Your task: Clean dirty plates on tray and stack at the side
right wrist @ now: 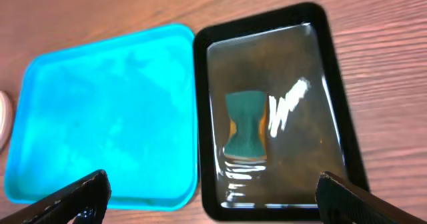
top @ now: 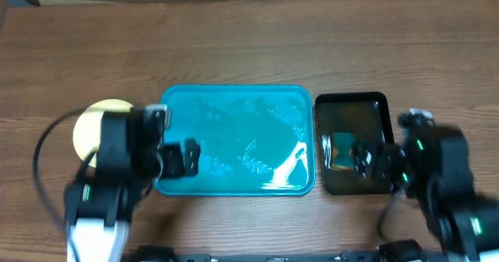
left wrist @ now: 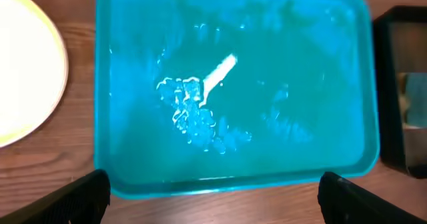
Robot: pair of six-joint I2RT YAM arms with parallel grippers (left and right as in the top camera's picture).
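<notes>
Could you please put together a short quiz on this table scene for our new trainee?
1. True or false: a plate lies in the blue tray.
2. What lies in the black tray? A) a sponge B) a cup C) a fork
3. Fill in: seen from overhead, the yellow plate sits on the table to the blue tray's ____.
Key: 1 false; 2 A; 3 left.
</notes>
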